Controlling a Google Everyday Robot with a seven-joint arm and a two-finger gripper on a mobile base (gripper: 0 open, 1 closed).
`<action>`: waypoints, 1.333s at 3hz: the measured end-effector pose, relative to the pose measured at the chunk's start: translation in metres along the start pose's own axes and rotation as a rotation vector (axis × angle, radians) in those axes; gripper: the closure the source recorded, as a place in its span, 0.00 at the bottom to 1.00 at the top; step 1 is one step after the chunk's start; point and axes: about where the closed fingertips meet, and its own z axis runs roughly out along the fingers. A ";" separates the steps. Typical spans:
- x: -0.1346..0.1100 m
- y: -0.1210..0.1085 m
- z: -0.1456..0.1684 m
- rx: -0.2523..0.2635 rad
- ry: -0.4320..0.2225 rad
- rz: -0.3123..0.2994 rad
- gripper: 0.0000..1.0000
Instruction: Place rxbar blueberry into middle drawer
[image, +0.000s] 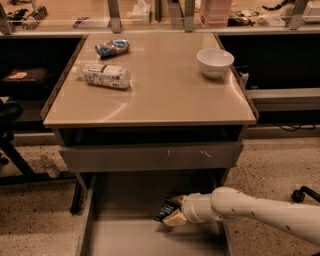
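Tan worktop (165, 100) stands on a speckled floor (280, 160), with a cluttered ledge behind its far edge. Near the far left corner lies a blue-and-silver drink can (112, 48); just toward the near edge from it, and apart from it, lies a larger clear plastic bottle with a printed label (106, 75), lengthwise along the left side. A white bowl (215, 62) sits upright by the far right corner, close to the right edge. Below the near edge, a grey drawer front (150, 156) with small white scuff marks is in place. Beneath that, the middle drawer (130, 237) is pulled out toward the camera, grey floor and thin left wall in view. A white arm (260, 212) enters from the lower right and reaches leftward over the drawer's right half. The gripper (172, 211) sits below the near edge of the worktop, right of its midpoint, above the drawer floor. Its tan fingers (176, 219) are closed narrowly around the rxbar blueberry (164, 210), which shows as a small dark wrapper, tilted, projecting to the left of the fingers. Cannot tell whether the bar touches the drawer floor.
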 end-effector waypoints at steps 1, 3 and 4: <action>0.007 0.008 0.023 -0.034 -0.016 -0.030 1.00; 0.015 0.014 0.040 -0.047 -0.023 -0.056 0.81; 0.015 0.014 0.040 -0.048 -0.023 -0.056 0.58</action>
